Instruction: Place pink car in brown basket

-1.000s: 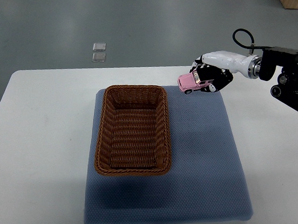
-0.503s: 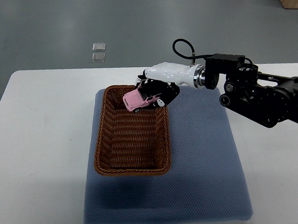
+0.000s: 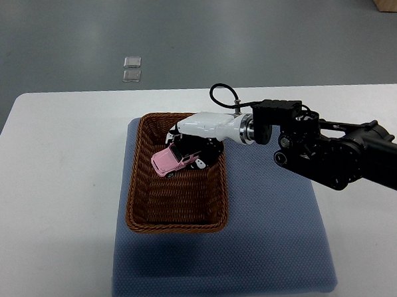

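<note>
The pink car (image 3: 170, 162) hangs tilted over the far half of the brown wicker basket (image 3: 137, 205), nose down toward the left. My right hand (image 3: 188, 150) is opening around it, dark fingers wrapping its rear end under the white hand shell. The right arm (image 3: 331, 152) reaches in from the right edge across the blue mat. I cannot tell whether the car touches the basket floor. The left arm is out of the picture.
The basket sits on a blue-grey padded mat (image 3: 268, 225) laid on a white table (image 3: 57, 181). Two small clear squares (image 3: 131, 68) lie on the grey floor beyond the table's far edge.
My right hand has carried the pink car leftward from the mat's far right corner, over the basket rim, and lowered it into the basket's far half.
</note>
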